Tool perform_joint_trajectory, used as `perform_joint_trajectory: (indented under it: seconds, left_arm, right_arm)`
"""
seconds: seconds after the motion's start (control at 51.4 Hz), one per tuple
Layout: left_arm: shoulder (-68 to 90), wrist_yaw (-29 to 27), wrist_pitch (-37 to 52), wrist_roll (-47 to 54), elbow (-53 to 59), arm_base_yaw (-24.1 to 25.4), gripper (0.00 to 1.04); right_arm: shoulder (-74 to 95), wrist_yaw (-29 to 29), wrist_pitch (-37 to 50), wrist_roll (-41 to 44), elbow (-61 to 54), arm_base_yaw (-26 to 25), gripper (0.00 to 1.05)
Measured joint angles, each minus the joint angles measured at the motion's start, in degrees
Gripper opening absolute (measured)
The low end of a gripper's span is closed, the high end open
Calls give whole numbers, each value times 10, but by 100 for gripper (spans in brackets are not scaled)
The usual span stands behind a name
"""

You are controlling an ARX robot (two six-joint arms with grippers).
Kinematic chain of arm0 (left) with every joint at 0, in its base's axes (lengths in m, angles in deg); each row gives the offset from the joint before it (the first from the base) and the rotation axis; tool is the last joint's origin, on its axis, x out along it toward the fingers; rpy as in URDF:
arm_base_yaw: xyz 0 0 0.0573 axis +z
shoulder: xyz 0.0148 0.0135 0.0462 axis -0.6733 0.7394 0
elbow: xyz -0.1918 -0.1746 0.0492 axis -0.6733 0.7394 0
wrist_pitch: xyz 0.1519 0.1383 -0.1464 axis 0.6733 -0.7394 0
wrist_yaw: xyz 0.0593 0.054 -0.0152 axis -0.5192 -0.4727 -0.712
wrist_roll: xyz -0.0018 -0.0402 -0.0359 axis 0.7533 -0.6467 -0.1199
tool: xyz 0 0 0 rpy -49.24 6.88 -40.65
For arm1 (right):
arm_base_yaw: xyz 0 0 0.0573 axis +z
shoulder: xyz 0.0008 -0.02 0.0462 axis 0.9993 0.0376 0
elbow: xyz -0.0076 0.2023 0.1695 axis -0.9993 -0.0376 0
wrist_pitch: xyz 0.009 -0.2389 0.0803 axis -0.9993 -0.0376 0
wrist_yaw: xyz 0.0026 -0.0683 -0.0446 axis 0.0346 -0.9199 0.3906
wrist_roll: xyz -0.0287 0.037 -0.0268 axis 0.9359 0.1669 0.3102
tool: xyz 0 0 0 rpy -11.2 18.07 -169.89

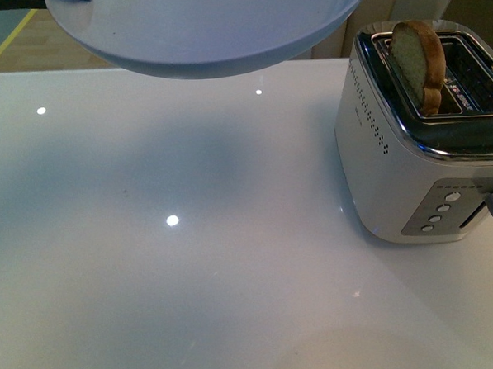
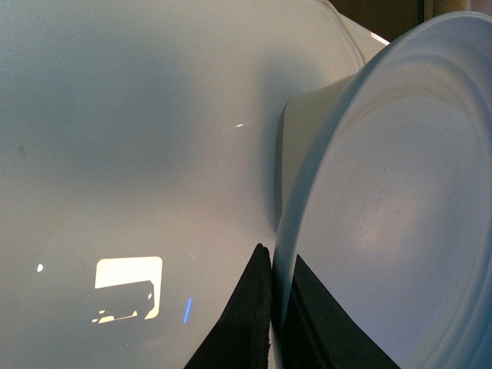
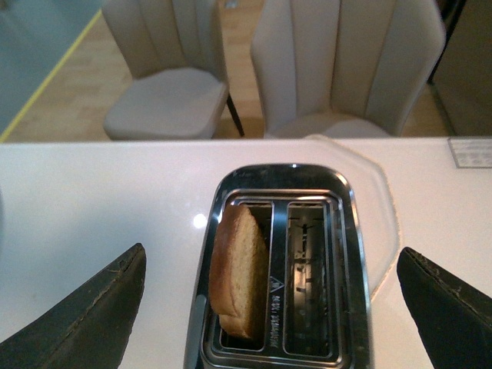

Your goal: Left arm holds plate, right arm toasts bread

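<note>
The pale blue-grey plate (image 1: 213,25) hangs in the air above the table's far side, its upper face filling the top of the front view. My left gripper (image 2: 277,307) is shut on the plate (image 2: 400,207), one black finger on each side of its rim. The bread (image 1: 420,64) stands upright in one slot of the silver toaster (image 1: 394,160), sticking well out of it. My right gripper (image 3: 277,307) hovers over the toaster (image 3: 280,269), wide open, a black fingertip to either side, with the bread (image 3: 240,269) between and below them, untouched.
The white glossy table (image 1: 176,262) carries the toaster at its right; the toaster's other slot (image 3: 311,277) holds nothing. Two beige chairs (image 3: 338,69) stand beyond the far table edge. A wooden floor lies behind.
</note>
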Motion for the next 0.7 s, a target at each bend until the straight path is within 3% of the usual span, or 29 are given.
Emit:
perform_joint_trajectory:
  seconds: [0.058,0.117,0.253,0.369,0.564,0.641,0.7]
  left_arm:
    - [-1,-3,0,1,4,0,3]
    - [-1,-5,0,1,9,0,3]
    - [-4,-10,0,2,15,0,3]
    - [-7,-14,0,2,16,3,3]
    - [-14,-18,0,1,17,11,3]
    - [-15,-18,0,1,17,11,3]
    - [-15,-18,0,1,17,10,3]
  right_arm:
    - [-46,-3,-1,0,-18,-17,94]
    - [-80,-33,77,16,-56,-28,86]
    - [-120,-43,192,34,-133,-36,67]
    - [-141,-42,214,40,-191,-36,50]
    - [-201,-42,231,45,-270,-36,11]
    - [-216,-42,231,49,-287,-36,1]
    - [-234,-42,231,48,-304,-36,2]
